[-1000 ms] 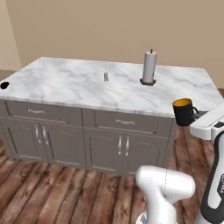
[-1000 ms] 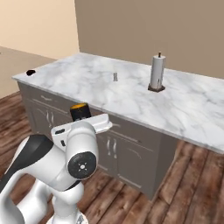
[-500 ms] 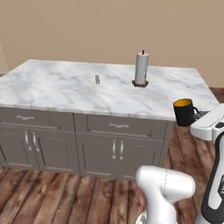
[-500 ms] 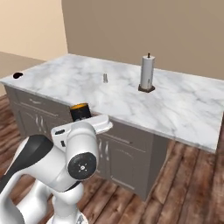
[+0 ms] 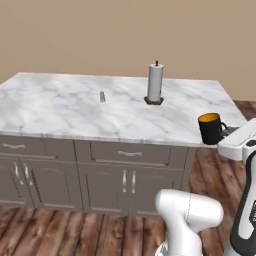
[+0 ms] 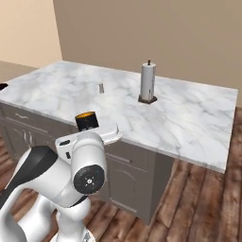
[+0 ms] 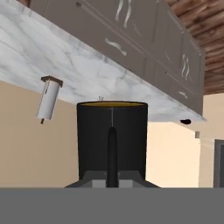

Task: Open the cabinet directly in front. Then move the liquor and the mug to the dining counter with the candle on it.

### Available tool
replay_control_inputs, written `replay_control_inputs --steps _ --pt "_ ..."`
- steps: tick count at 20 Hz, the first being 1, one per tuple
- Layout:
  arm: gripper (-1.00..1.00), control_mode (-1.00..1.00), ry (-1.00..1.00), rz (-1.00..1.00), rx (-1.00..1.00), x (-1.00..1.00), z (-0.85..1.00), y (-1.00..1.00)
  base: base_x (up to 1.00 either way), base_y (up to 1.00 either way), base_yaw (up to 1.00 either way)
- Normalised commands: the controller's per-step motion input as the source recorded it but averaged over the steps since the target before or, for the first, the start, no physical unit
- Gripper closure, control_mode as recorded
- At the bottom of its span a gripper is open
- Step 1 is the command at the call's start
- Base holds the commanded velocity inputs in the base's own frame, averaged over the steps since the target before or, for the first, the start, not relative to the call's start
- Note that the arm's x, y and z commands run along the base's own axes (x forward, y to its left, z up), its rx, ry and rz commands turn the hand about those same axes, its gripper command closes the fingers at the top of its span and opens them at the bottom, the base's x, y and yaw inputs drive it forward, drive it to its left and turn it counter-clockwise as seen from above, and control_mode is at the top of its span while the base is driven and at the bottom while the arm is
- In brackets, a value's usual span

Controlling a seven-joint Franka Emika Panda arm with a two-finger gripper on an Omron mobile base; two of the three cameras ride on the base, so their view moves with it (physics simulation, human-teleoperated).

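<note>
- Left base view: the black mug (image 5: 210, 128) is held upright off the bench's (image 5: 60, 112) right front corner; the candle (image 5: 102, 96) and the paper-towel roll (image 5: 155, 83) stand mid-top
- Right base view: the mug (image 6: 86, 121) hangs before the bench's front edge
- Hand view: the pincer (image 7: 112, 181) is clamped on the mug's handle

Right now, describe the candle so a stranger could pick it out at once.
Find the big island, the dining counter with a white veined marble top. Near its middle stands a tall white paper-towel roll. The candle sits left of it: a tiny grey-beige stub, far shorter than the roll.
</note>
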Motion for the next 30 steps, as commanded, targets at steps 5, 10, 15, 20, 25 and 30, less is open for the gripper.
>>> replay_control_inputs --steps 5,10,15,20,25,30 --pt "1.00 1.00 0.00 0.00 0.00 0.00 0.00 0.00 0.44 0.02 -0.07" --pt "1.00 1.00 0.00 0.00 0.00 0.00 0.00 0.00 0.43 0.04 -0.03" --pt "1.00 1.00 0.00 0.00 0.00 0.00 0.00 0.00 0.46 0.10 -0.02" --pt "1.00 1.00 0.00 0.00 0.00 0.00 0.00 0.00 0.46 0.15 0.00" --pt "1.00 1.00 0.00 0.00 0.00 0.00 0.00 0.00 0.48 0.24 0.00" --pt "1.00 1.00 0.00 0.00 0.00 0.00 0.00 0.00 0.43 0.24 0.00"
